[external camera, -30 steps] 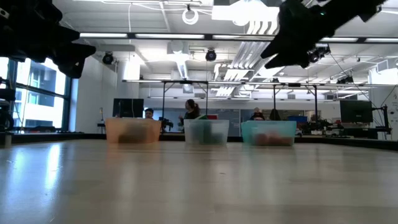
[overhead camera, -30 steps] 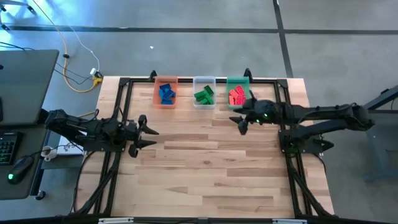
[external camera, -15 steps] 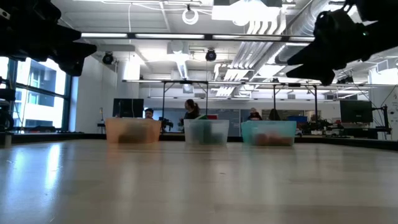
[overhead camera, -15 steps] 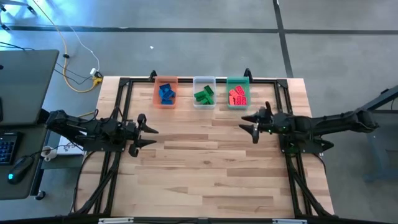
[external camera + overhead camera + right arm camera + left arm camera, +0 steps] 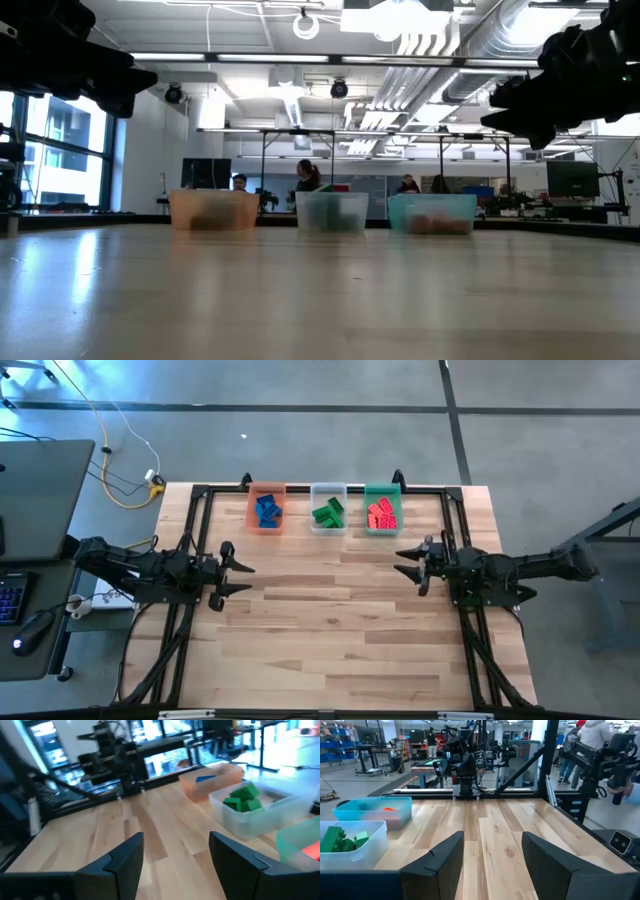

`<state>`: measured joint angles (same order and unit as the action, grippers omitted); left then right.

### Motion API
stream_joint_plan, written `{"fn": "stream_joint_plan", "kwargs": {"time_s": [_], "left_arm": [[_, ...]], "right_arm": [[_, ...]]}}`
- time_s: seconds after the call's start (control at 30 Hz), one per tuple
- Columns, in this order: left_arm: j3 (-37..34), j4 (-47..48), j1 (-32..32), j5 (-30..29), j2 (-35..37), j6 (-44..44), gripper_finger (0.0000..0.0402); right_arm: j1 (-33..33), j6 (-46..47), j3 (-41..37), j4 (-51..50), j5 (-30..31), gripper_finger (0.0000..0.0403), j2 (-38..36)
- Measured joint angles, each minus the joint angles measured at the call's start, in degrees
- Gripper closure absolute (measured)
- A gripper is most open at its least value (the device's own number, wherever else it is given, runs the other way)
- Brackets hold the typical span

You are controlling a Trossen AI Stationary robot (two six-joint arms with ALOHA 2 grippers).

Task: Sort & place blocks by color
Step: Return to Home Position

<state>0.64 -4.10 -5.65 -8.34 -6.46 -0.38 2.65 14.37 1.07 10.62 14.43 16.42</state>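
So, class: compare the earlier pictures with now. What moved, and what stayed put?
The right gripper, open and empty, has pulled back from just by the green bin toward its own side of the table. Nothing was taken hold of or let go. The left gripper stayed at its side, open; the blue blocks, green blocks and red blocks stayed where they lay.

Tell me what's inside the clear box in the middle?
Green blocks, piled together in the clear bin. No other colour shows. The pile covers the bin floor under it, so lower blocks and the exact count cannot be seen.
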Motion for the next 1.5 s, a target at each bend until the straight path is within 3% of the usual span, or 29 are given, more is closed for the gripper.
{"fn": "stream_joint_plan", "kwargs": {"time_s": [0.27,0.53,1.5], "left_arm": [[0.0,0.0,0.0,0.1,0.0,0.0,0.0213],[0.0,0.0,0.0,0.2,0.0,0.0,0.0213],[0.0,0.0,0.0,0.2,0.0,0.0,0.0213]], "right_arm": [[0.0,-6.3,-0.5,-4.1,-0.6,0.0190,-5.7],[0.0,-8.4,-0.5,-6.6,7.6,0.0190,-5.5],[0.0,-8.4,-0.6,-6.7,7.2,0.0190,-5.5]]}}
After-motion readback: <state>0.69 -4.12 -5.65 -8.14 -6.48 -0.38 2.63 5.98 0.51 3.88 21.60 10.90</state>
